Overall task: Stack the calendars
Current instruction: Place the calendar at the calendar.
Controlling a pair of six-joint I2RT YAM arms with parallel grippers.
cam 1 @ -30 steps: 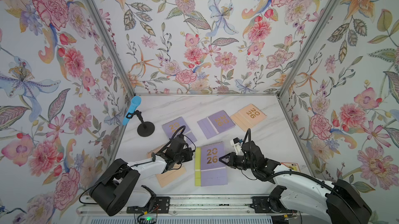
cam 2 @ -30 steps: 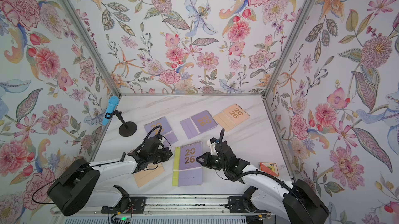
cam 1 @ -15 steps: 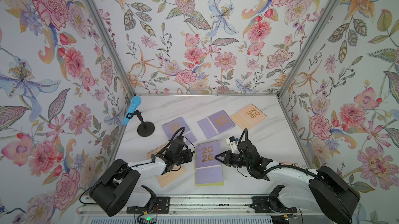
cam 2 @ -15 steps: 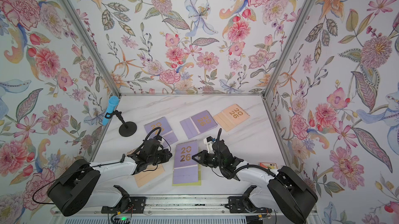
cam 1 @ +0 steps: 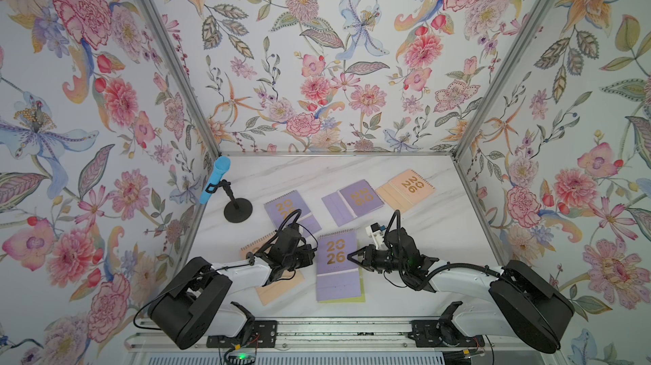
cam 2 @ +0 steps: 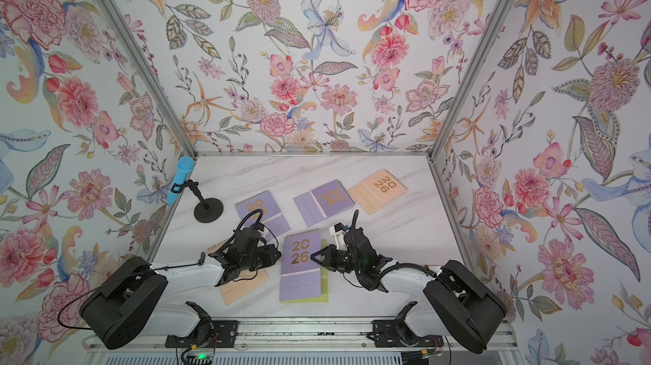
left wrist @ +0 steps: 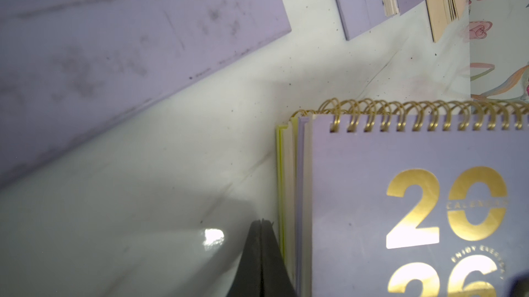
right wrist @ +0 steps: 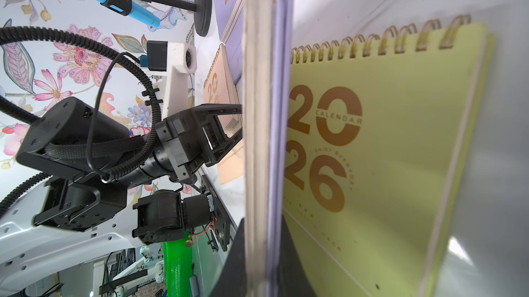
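1. Two calendars stacked near the table [cam 1: 422,236] front: lavender calendar [cam 1: 336,268] over yellow calendar [right wrist: 386,152].
2. Right gripper [cam 1: 349,257] clamped on lavender calendar's right edge.
3. Left gripper [left wrist: 262,258] fingers together, just beside yellow calendar's left edge.

The flat lavender spiral-bound calendar [left wrist: 372,209] nearest the front carried a gold "2026", with "CALENDAR" across the zero and "ENJOY EVERYDAY" curving beside the six. The yellow spiral-bound calendar [right wrist: 400,152] beneath it bore the same three wordings. The far peach spiral-bound calendar [cam 1: 410,186] read "2026".
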